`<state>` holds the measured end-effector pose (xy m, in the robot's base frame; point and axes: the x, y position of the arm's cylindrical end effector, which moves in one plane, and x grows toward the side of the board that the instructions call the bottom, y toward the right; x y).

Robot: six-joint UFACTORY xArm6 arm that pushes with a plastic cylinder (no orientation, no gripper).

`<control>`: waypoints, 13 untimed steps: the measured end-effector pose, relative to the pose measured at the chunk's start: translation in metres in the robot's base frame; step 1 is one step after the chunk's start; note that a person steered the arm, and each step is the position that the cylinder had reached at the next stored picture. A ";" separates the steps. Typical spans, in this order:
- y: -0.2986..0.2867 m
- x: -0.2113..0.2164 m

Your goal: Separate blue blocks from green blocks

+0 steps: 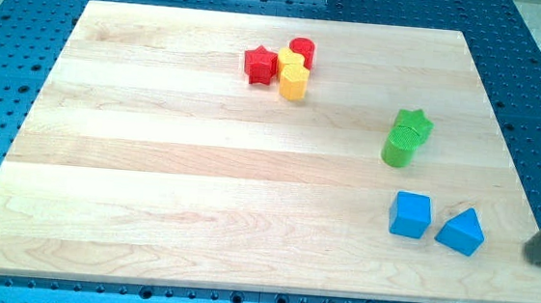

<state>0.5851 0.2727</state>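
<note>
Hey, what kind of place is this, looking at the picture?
Probably a robotics lab bench: a wooden board lying on a blue perforated metal table, with small coloured blocks set out, and my tip at the view's right.

rod: dark, entering at the view's right edge, tilted | my tip (536,258): low, near the view's bottom-right

Wooden board (152,181) carried red star (259,64), red cylinder (302,51), two yellow blocks (293,76) clustered at the view's top, green star (414,123) touching green cylinder (401,145), blue cube (410,215) beside blue triangular block (461,231), my tip (536,260) at right edge.
</note>
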 end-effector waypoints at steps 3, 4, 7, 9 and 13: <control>-0.017 -0.021; -0.082 -0.021; -0.105 -0.056; -0.129 -0.031; -0.127 -0.058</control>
<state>0.5271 0.1460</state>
